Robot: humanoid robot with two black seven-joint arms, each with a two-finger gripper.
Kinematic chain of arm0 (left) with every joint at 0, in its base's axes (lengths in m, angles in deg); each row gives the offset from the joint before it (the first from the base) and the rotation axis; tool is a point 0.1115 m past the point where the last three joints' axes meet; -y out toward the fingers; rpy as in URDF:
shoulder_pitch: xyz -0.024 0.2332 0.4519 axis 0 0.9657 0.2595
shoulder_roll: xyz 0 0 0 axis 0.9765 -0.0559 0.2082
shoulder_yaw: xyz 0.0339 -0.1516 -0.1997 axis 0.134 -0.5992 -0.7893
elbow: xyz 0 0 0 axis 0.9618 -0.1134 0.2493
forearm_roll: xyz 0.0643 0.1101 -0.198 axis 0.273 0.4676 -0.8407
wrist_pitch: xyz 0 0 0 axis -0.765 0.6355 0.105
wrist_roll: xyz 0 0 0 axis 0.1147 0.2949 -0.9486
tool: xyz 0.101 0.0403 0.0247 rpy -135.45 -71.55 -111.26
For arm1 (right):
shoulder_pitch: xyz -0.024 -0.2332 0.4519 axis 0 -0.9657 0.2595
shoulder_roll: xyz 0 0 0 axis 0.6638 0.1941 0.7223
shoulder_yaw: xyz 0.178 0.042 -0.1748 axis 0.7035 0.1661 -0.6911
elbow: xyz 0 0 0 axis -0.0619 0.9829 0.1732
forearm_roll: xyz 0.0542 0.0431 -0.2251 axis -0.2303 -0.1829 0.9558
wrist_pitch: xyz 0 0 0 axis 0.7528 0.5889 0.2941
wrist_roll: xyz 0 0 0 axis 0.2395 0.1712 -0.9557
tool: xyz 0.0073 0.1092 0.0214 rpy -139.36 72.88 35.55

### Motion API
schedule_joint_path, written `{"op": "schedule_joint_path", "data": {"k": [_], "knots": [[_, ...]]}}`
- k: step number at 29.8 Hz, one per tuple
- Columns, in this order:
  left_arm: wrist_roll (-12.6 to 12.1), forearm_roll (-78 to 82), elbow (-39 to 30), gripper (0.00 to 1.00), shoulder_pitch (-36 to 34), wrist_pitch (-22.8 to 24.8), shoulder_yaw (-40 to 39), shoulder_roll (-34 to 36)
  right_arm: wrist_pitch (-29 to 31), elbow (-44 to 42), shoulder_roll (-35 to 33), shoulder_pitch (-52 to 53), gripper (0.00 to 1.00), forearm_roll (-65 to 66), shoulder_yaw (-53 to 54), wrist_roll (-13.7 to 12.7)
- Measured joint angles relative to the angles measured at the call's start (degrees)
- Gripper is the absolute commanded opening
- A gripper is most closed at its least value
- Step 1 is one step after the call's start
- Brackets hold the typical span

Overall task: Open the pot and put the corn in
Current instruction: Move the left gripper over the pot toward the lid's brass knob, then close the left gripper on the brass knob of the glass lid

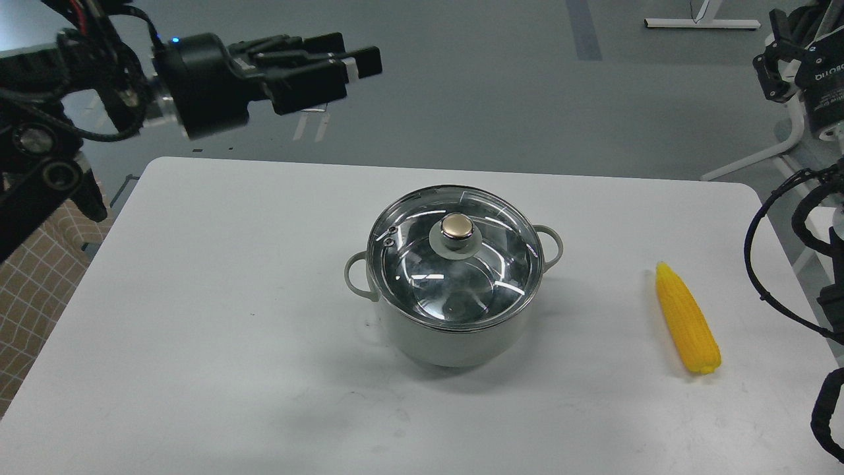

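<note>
The pale grey-green pot (455, 343) stands at the middle of the white table (198, 316). Its clear glass lid (422, 277) with the gold knob (457, 226) is on it. The yellow corn (686, 316) lies on the table at the right, pointed end away from me. My left gripper (359, 63) reaches in from the upper left, pointing right. It is high above the table's far edge, left of and beyond the pot, and looks open and empty. My right gripper (771, 49) is at the upper right edge, raised beyond the corn, open and empty.
A checkered cloth (33, 284) shows past the table's left edge. White stand legs (745, 161) are on the floor beyond the right far corner. My right arm's cables (758, 264) hang beside the table's right edge, near the corn.
</note>
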Motion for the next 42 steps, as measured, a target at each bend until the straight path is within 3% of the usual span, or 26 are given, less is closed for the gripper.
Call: {"op": "schedule_joint_path", "data": {"k": [6, 15, 32, 39, 42], "knots": [[0.0, 17.9, -0.1, 0.86, -7.5, 0.3, 15.2, -6.1, 0.0, -0.2, -0.2, -2.3, 1.00, 0.0, 0.0, 0.0], [-0.1, 30.0, 3.9, 0.86, -7.0, -0.1, 22.3, -12.1, 0.0, 0.3, -1.4, -3.6, 1.00, 0.0, 0.8, 0.0], [-0.5, 30.2, 10.1, 0.85, -3.2, -3.4, 22.7, -17.4, 0.0, -0.1, -1.4, -3.6, 1.00, 0.0, 1.5, 0.0], [-0.5, 30.1, 12.2, 0.75, -3.2, -4.2, 22.6, -18.0, 0.0, -0.3, -1.8, -2.7, 1.00, 0.1, 1.5, 0.0], [-0.4, 30.1, 12.2, 0.75, -3.2, -4.3, 22.6, -18.1, 0.0, -0.3, -1.8, -2.7, 1.00, 0.1, 1.5, 0.0]]}}
